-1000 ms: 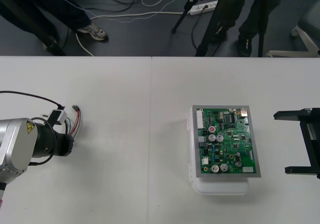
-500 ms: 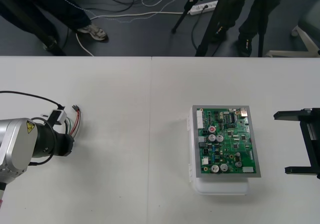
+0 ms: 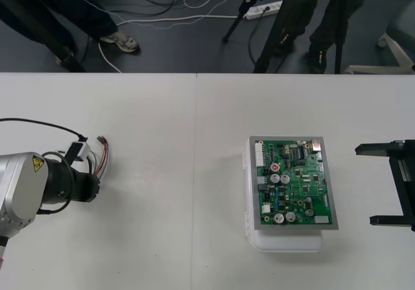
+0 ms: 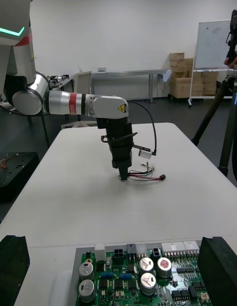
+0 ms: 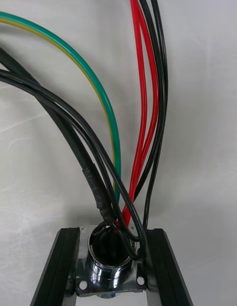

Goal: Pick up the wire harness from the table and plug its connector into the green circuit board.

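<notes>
Two fingers (image 5: 61, 266) of the left tool (image 5: 112, 237) clamp the harness (image 3: 100, 157) by its metal socket (image 5: 111, 269), low over the table (image 3: 181, 141) and well apart from the green circuit board (image 3: 293, 183); the right tool (image 3: 364, 185) sits wide open. The free plug (image 4: 162, 177) could swing and snag.

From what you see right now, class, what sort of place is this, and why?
Probably a robotics lab: a green circuit board on a white base sits on a plain light table, the left gripper is shut on a wire harness, and tripod legs and cables cross the dark floor beyond.
</notes>
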You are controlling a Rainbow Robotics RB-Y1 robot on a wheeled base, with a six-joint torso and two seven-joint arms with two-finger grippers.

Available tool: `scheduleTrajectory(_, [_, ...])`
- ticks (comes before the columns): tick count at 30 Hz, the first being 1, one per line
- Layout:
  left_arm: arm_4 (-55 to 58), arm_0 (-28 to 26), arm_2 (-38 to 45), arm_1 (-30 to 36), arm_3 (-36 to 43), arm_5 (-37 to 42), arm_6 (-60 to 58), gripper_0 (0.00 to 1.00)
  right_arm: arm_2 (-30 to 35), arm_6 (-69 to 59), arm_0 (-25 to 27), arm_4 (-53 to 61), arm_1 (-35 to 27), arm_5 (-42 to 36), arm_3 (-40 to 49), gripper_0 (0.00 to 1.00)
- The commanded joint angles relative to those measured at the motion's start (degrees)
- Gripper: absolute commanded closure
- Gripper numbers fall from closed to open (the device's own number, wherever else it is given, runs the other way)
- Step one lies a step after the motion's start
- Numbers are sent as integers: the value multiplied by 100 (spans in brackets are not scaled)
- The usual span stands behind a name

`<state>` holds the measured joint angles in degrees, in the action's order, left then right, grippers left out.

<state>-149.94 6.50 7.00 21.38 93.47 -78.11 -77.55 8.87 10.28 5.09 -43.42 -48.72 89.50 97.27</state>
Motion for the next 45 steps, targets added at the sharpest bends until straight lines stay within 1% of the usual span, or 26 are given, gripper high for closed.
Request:
scheduleTrajectory(1, [352,150,240,42,49,129,732,100,194,370,89,141,-217,50,161,0])
scheduleTrajectory(11, [1591,-26,328,463,145,129,1180,100,194,370,98,167,-217,50,170,0])
scheduleTrajectory(16, [2206,-210,276,841,418,94,1251,100,194,370,89,167,-217,50,170,0])
scheduleTrajectory(23, [3006,-351,284,1351,884,-284,1295,100,194,387,98,158,-217,50,170,0])
scheduleTrajectory(31, [3981,-351,346,1914,1367,-557,1356,100,194,387,89,158,-217,50,161,0])
scheduleTrajectory(41, [4992,-351,601,2335,1947,-908,1593,100,203,361,89,167,-208,50,170,0])
scheduleTrajectory(45, [5678,-342,662,2564,2052,-987,1743,100,194,361,98,158,-217,50,161,0])
